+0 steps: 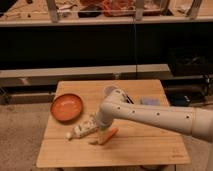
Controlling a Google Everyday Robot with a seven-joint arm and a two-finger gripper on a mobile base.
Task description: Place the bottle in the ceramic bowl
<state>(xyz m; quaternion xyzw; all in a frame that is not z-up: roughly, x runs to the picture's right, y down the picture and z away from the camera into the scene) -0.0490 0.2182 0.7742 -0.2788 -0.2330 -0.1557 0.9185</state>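
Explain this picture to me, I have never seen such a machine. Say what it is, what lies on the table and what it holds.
The white limb from the right is a robot's arm; its gripper, a two-finger claw, is down at the bottle, open. One camera looks down on the wooden table. On it lie the bottle, an orange carrot beside it and the ceramic bowl farther left in the picture. Nothing is lifted: the bottle rests on the wood.

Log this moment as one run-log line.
stage: pre-grasp | gripper: open, low over bottle | bottle: lying on table beside carrot | ceramic bowl: empty
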